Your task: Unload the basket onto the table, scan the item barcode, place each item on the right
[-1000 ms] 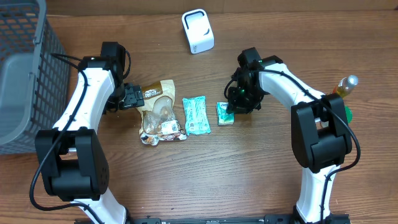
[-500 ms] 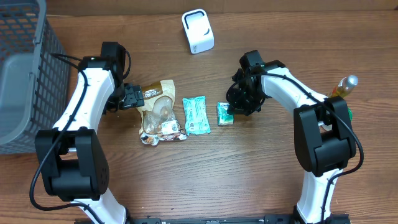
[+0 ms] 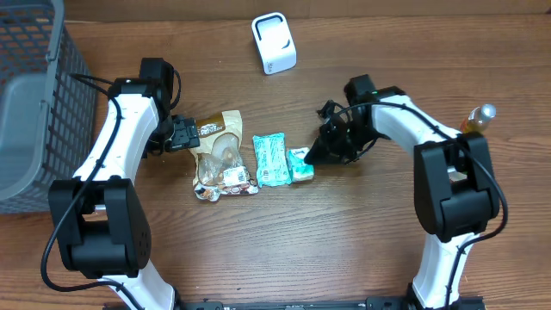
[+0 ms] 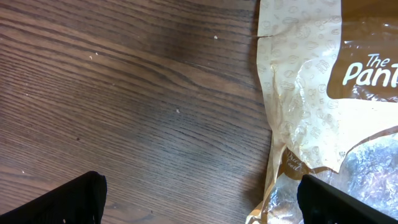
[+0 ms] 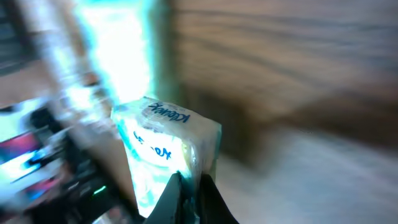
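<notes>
Right gripper (image 3: 312,158) is pinched tight on one edge of the small tissue pack (image 3: 300,164), fingertips meeting at the pack's lower edge in the right wrist view, which is heavily blurred. Pack sits tilted at table centre, touching the right side of the teal pack (image 3: 272,160); whether it is off the wood cannot be told. Blue lettering shows on the pack's white-and-teal wrap.

Left gripper (image 3: 183,133) is spread wide, holding nothing, just beside the top left corner of the snack bag (image 3: 221,157). In the left wrist view both black fingertips (image 4: 74,198) hang over bare wood and the bag's edge.

White scanner (image 3: 274,43) stands at the far edge of the table (image 3: 344,241), well apart from both grippers. Grey basket (image 3: 34,103) is at far left, bottle (image 3: 479,120) at far right.
</notes>
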